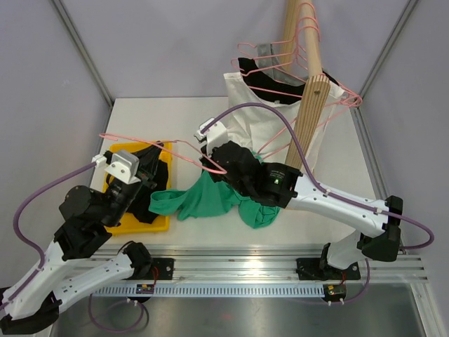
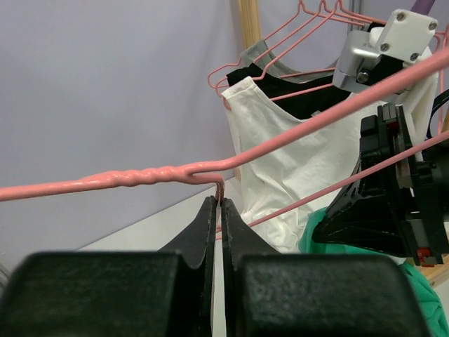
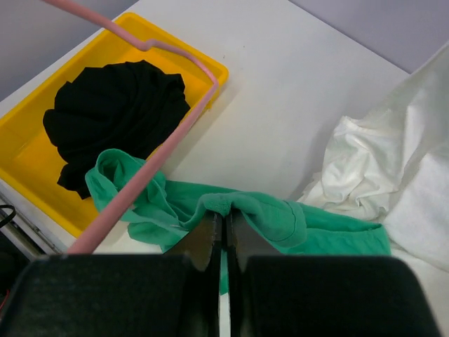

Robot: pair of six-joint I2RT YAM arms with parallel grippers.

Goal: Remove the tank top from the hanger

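Tank top point(image 1: 203, 200), the green one, hangs from the right gripper above the table point(image 1: 189, 112), left end spilling toward the yellow bin point(image 1: 163, 226). Right fingers point(image 3: 210, 232) are pinched shut on a fold of its hem or neckline, can't tell which. Left fingers point(image 2: 207, 225) are clamped on the pink hanger point(image 1: 140, 139) at the neck, right under the twist. The hanger's long axis runs left-right across the gap, held up in the air, and its right end is clear of the green fabric, over the right gripper. Looks to me like no strap is looped on that end, so the cloth is already off the hanger. Both arms reach in high, wrists angled toward each other.
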